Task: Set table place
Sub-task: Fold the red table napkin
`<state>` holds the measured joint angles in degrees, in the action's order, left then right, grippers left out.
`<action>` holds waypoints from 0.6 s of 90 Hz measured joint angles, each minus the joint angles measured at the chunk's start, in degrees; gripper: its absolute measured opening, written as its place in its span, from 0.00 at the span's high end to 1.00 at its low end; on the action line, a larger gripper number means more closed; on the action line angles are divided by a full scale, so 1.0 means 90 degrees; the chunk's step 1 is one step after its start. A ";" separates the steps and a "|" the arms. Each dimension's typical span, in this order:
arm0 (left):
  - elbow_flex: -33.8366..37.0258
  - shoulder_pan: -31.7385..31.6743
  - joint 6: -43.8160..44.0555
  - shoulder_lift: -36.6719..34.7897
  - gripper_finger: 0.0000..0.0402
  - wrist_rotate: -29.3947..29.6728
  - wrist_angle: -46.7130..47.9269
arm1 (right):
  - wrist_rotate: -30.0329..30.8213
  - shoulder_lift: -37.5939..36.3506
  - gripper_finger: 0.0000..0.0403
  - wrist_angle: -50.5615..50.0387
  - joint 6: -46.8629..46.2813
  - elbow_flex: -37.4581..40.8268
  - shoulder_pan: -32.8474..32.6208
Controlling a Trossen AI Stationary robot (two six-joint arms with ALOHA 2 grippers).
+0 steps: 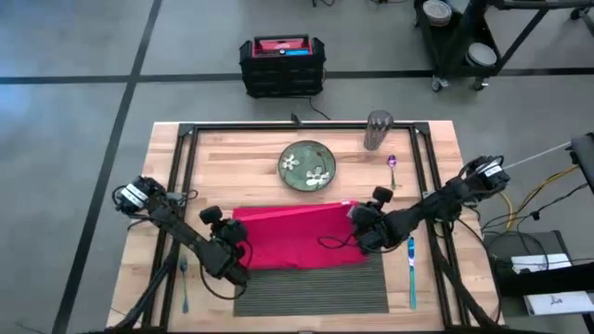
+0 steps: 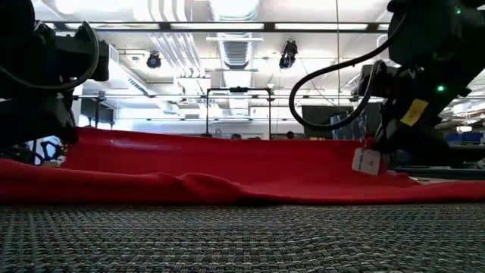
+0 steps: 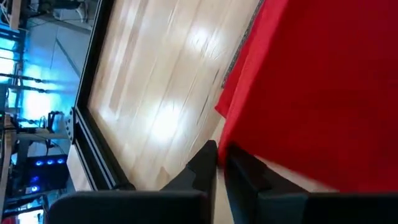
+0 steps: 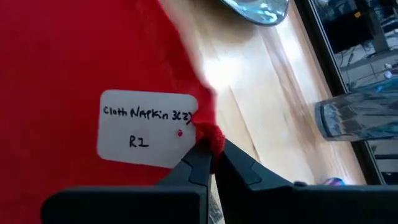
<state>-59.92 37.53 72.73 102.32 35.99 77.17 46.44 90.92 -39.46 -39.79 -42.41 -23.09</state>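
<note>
High view: the dark ribbed placemat (image 1: 311, 278) lies at the near middle of the wooden table (image 1: 251, 153), its far half covered by the red napkin (image 1: 297, 234). The left gripper (image 1: 234, 252) and right gripper (image 1: 364, 232) sit at the napkin's two ends; a plate (image 1: 308, 165), glass (image 1: 378, 130) and spoon (image 1: 393, 167) wait beyond.

Low view: napkin (image 2: 227, 171) rumpled across the mat (image 2: 242, 239).

Left wrist view: jaws nearly shut on the cloth's edge (image 3: 227, 134).

Right wrist view: jaws pinch the napkin corner (image 4: 211, 134) beside its white tag (image 4: 146, 127).

The napkin seems to be mid-handling; next it likely needs laying down on the mat, both ends kept level.
</note>
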 joint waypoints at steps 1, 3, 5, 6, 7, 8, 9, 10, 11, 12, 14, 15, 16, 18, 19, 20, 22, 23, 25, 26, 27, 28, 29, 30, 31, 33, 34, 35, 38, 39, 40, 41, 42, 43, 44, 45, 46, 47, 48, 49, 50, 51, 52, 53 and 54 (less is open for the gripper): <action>0.0000 -0.0002 0.0000 0.0000 0.92 -0.0015 0.0000 | 0.0000 -0.0001 0.98 0.0005 0.0000 0.0000 0.0008; 0.0000 -0.0006 0.0000 0.0000 0.90 -0.0077 0.0015 | 0.0002 0.0000 0.97 0.0017 0.0000 0.0000 0.0022; 0.0000 -0.0006 0.0002 0.0000 0.88 -0.0125 0.0050 | 0.0000 -0.0001 0.96 0.0021 0.0000 0.0000 0.0030; 0.0000 -0.0007 0.0003 0.0000 0.87 -0.0143 0.0070 | -0.0002 -0.0001 0.95 0.0020 0.0000 0.0000 0.0036; 0.0000 -0.0008 0.0008 -0.0002 0.86 -0.0160 0.0090 | -0.0004 -0.0001 0.94 0.0019 0.0000 0.0000 0.0044; 0.0000 -0.0009 0.0015 -0.0003 0.85 -0.0174 0.0106 | -0.0009 -0.0001 0.93 0.0017 0.0000 0.0000 0.0049; 0.0000 -0.0009 0.0027 -0.0005 0.83 -0.0185 0.0119 | -0.0013 0.0000 0.92 0.0016 0.0000 0.0000 0.0053; 0.0000 -0.0009 0.0036 -0.0006 0.82 -0.0202 0.0131 | -0.0015 0.0001 0.91 0.0016 0.0000 0.0000 0.0058; 0.0000 -0.0009 0.0047 -0.0010 0.81 -0.0219 0.0143 | -0.0015 0.0001 0.90 0.0018 0.0000 0.0000 0.0061; 0.0000 -0.0009 0.0060 -0.0015 0.80 -0.0235 0.0153 | -0.0015 0.0000 0.89 0.0019 0.0000 0.0000 0.0065; 0.0000 -0.0009 0.0091 -0.0023 0.77 -0.0291 0.0193 | -0.0014 -0.0001 0.86 0.0021 0.0001 0.0000 0.0072; 0.0000 -0.0009 0.0109 -0.0027 0.76 -0.0322 0.0224 | -0.0016 -0.0001 0.85 0.0021 0.0006 0.0000 0.0077; 0.0000 -0.0009 0.0125 -0.0034 0.74 -0.0354 0.0255 | -0.0018 -0.0001 0.84 0.0021 0.0018 0.0000 0.0084; 0.0000 -0.0010 0.0157 -0.0052 0.72 -0.0424 0.0312 | -0.0026 -0.0001 0.81 0.0021 0.0037 0.0000 0.0093; -0.0001 -0.0012 0.0172 -0.0064 0.71 -0.0455 0.0336 | -0.0035 -0.0001 0.79 0.0021 0.0046 0.0000 0.0096; -0.0004 -0.0013 0.0185 -0.0080 0.69 -0.0479 0.0358 | -0.0048 -0.0002 0.78 0.0022 0.0063 0.0000 0.0102; -0.0009 -0.0014 0.0209 -0.0115 0.67 -0.0523 0.0387 | -0.0077 -0.0005 0.75 0.0022 0.0105 0.0000 0.0111; -0.0014 -0.0014 0.0217 -0.0134 0.66 -0.0543 0.0393 | -0.0094 -0.0008 0.74 0.0021 0.0129 0.0000 0.0112; -0.0029 -0.0015 0.0224 -0.0177 0.63 -0.0569 0.0396 | -0.0141 -0.0020 0.71 0.0019 0.0187 -0.0001 0.0114; -0.0038 -0.0016 0.0234 -0.0205 0.62 -0.0583 0.0394 | -0.0170 -0.0028 0.70 0.0016 0.0217 -0.0003 0.0115; -0.0045 -0.0015 0.0251 -0.0233 0.61 -0.0588 0.0388 | -0.0194 -0.0039 0.68 0.0014 0.0230 -0.0004 0.0118; -0.0052 -0.0014 0.0274 -0.0260 0.60 -0.0588 0.0379 | -0.0221 -0.0048 0.67 0.0004 0.0257 -0.0009 0.0122; -0.0059 -0.0012 0.0295 -0.0287 0.59 -0.0585 0.0377 | -0.0249 -0.0056 0.65 -0.0012 0.0291 -0.0017 0.0126; -0.0067 -0.0011 0.0318 -0.0315 0.58 -0.0584 0.0379 | -0.0279 -0.0062 0.64 -0.0037 0.0328 -0.0031 0.0126; -0.0078 -0.0011 0.0346 -0.0343 0.57 -0.0584 0.0385 | -0.0309 -0.0072 0.63 -0.0060 0.0356 -0.0048 0.0126; -0.0101 -0.0011 0.0388 -0.0403 0.56 -0.0583 0.0388 | -0.0360 -0.0094 0.60 -0.0097 0.0386 -0.0083 0.0126; -0.0112 -0.0011 0.0402 -0.0436 0.55 -0.0581 0.0387 | -0.0379 -0.0108 0.59 -0.0108 0.0395 -0.0100 0.0126; -0.0125 -0.0011 0.0420 -0.0468 0.54 -0.0575 0.0383 | -0.0394 -0.0126 0.58 -0.0120 0.0410 -0.0118 0.0126; -0.0154 -0.0011 0.0477 -0.0577 0.53 -0.0548 0.0375 | -0.0432 -0.0192 0.55 -0.0206 0.0432 -0.0191 0.0126; -0.0163 -0.0011 0.0500 -0.0617 0.52 -0.0540 0.0373 | -0.0455 -0.0218 0.54 -0.0242 0.0448 -0.0220 0.0126; -0.0172 -0.0011 0.0515 -0.0657 0.52 -0.0534 0.0367 | -0.0479 -0.0246 0.53 -0.0276 0.0476 -0.0249 0.0126; -0.0181 -0.0011 0.0526 -0.0699 0.52 -0.0526 0.0358 | -0.0509 -0.0282 0.52 -0.0311 0.0520 -0.0280 0.0126; -0.0189 -0.0011 0.0534 -0.0743 0.51 -0.0505 0.0337 | -0.0539 -0.0322 0.51 -0.0345 0.0564 -0.0312 0.0126; -0.0200 -0.0010 0.0539 -0.0789 0.51 -0.0487 0.0312 | -0.0570 -0.0368 0.50 -0.0377 0.0587 -0.0343 0.0126; -0.0211 -0.0009 0.0543 -0.0836 0.51 -0.0471 0.0284 | -0.0608 -0.0415 0.49 -0.0413 0.0629 -0.0376 0.0126; -0.0222 -0.0009 0.0547 -0.0880 0.51 -0.0458 0.0251 | -0.0654 -0.0462 0.49 -0.0452 0.0687 -0.0412 0.0126; -0.0232 -0.0009 0.0549 -0.0926 0.51 -0.0446 0.0213 | -0.0699 -0.0519 0.48 -0.0490 0.0739 -0.0447 0.0126; -0.0240 -0.0009 0.0549 -0.0978 0.51 -0.0436 0.0170 | -0.0744 -0.0572 0.47 -0.0529 0.0781 -0.0484 0.0126; -0.0242 -0.0009 0.0549 -0.1034 0.51 -0.0432 0.0118 | -0.0790 -0.0622 0.46 -0.0567 0.0814 -0.0520 0.0126; -0.0243 -0.0009 0.0549 -0.1091 0.51 -0.0428 0.0065 | -0.0855 -0.0681 0.46 -0.0599 0.0876 -0.0553 0.0126; -0.0243 -0.0009 0.0547 -0.1154 0.51 -0.0425 0.0014 | -0.0922 -0.0743 0.45 -0.0624 0.0937 -0.0584 0.0126; -0.0242 -0.0009 0.0545 -0.1216 0.51 -0.0423 -0.0043 | -0.0987 -0.0809 0.45 -0.0632 0.0985 -0.0610 0.0126; -0.0241 -0.0009 0.0542 -0.1278 0.51 -0.0423 -0.0105 | -0.1066 -0.0885 0.44 -0.0632 0.1045 -0.0630 0.0126; -0.0234 -0.0010 0.0532 -0.1338 0.51 -0.0418 -0.0184 | -0.1152 -0.0965 0.43 -0.0629 0.1108 -0.0648 0.0126; -0.0225 -0.0011 0.0517 -0.1401 0.51 -0.0413 -0.0272 | -0.1249 -0.1045 0.43 -0.0622 0.1171 -0.0663 0.0126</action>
<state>-61.95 37.43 77.39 89.71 32.28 74.72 35.20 81.51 -45.06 -29.25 -48.38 -21.96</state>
